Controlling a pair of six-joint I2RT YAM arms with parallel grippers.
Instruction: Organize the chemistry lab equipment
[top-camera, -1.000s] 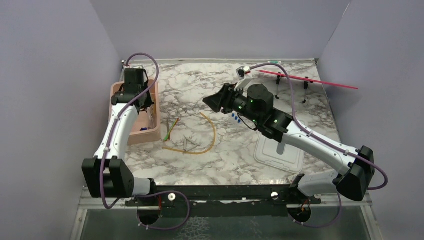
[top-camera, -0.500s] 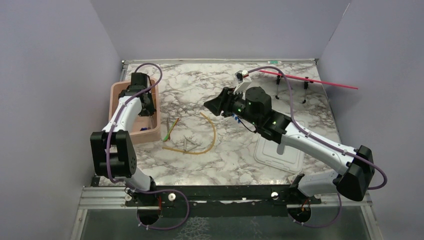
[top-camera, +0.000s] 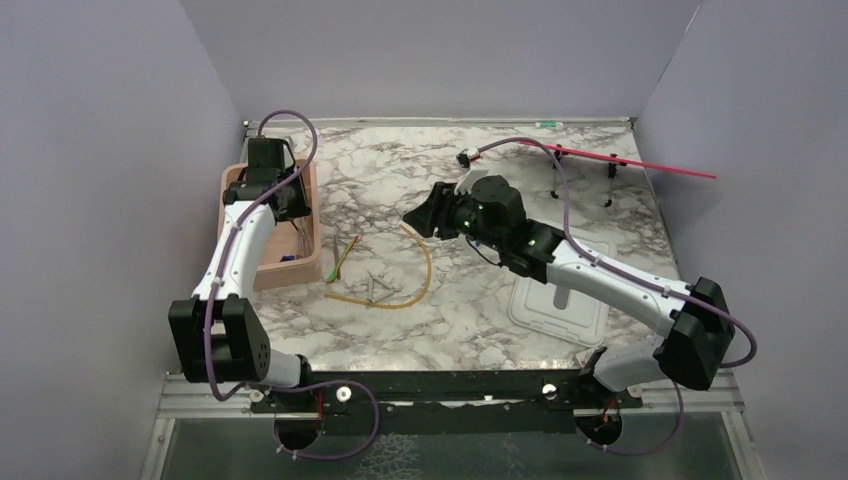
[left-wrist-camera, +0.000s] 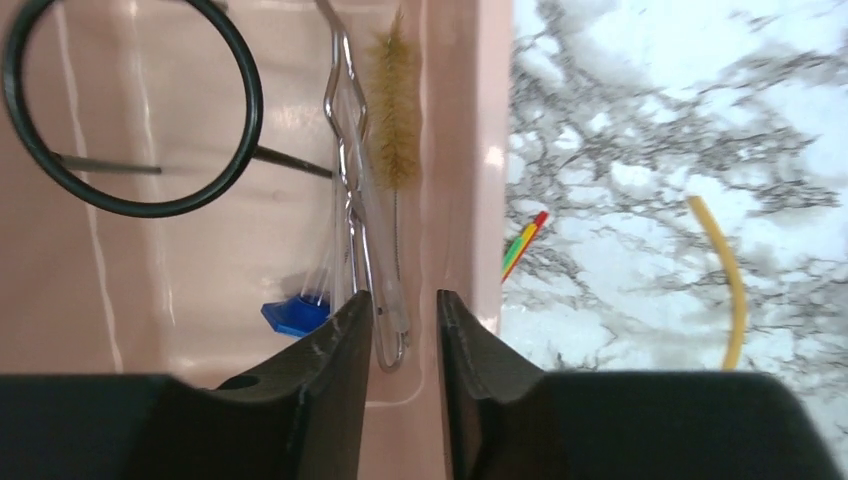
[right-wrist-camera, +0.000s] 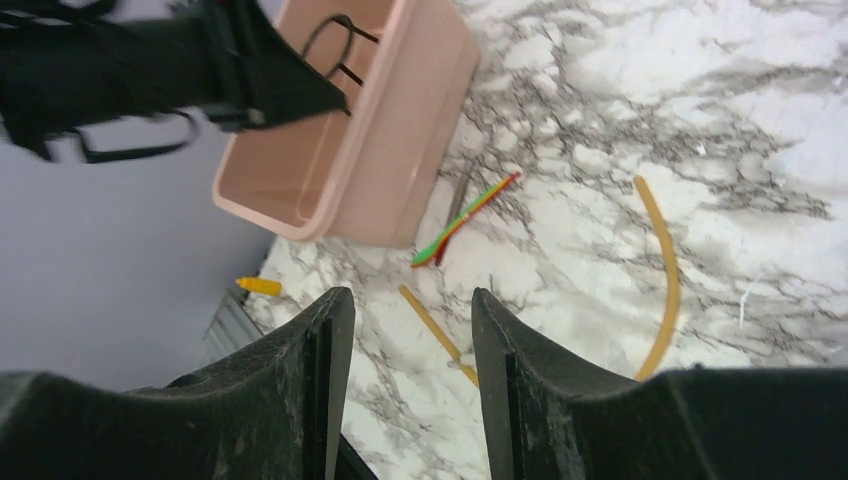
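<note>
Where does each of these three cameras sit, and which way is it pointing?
Top: fixed above and behind, looking down on the table; left arm, right arm show.
Left wrist: looks down into the tub; left gripper at bottom.
Right wrist: looks leftward over the table at the tub; right gripper at bottom.
Shared: both wrist views show the tub and tubing.

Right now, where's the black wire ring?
The ring lies inside the pink tub, upper left in left wrist view, just left of the metal tongs and brush.

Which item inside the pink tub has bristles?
The brown test-tube brush, lying beside the metal tongs; the tongs, black wire ring and blue-based vial are smooth.
</note>
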